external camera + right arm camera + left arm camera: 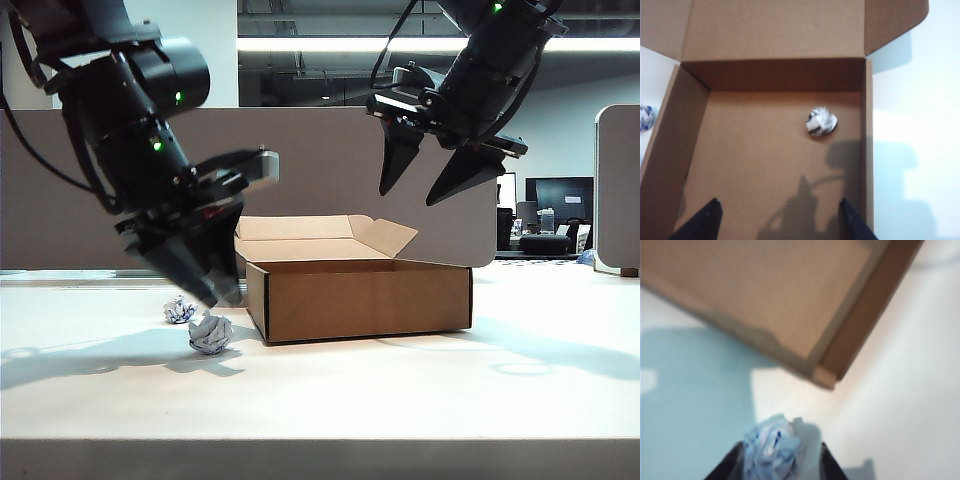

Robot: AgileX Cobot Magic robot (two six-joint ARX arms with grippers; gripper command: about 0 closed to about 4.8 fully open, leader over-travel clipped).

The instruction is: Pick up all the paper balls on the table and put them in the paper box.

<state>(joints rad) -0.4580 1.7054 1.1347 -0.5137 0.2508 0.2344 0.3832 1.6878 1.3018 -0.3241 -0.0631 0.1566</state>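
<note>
A dark-printed paper ball [821, 121] lies inside the paper box [370, 298]; the right gripper [440, 180] hangs above it, jaws spread and empty. The left gripper [205, 285] straddles a whitish paper ball [210, 332] on the table [400, 400], unclenched. Another ball [179, 310] sits behind. Likely featherlight and crushable; pinch across the middle.

l gripper [205, 290] low, jaws prob parted; r gripper [432, 170] raised, jaws wide.
</note>
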